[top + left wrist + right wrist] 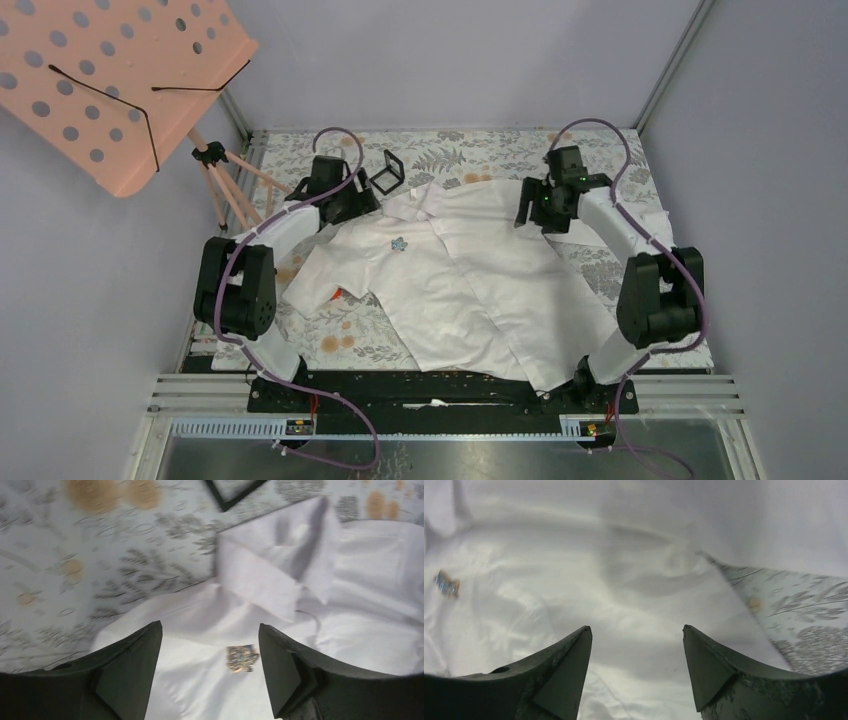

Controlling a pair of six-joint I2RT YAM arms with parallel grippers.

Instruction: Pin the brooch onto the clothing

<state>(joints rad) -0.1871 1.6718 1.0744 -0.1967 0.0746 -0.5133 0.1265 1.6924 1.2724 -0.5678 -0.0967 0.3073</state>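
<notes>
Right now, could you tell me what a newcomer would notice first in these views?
The white shirt spread across the middle of the flowered table dominates, with the tiny brooch on its chest just below the collar. The left gripper hangs open over the brooch, the right gripper open over bare fabric. A pink perforated stand looms at the far left.

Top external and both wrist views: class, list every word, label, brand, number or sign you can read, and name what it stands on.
None: no text can be read in any view.
The shirt is plain white, the brooch is too small and blurred to show any marking, the tablecloth bears only leaves and flowers, and the pink board only holes.
</notes>
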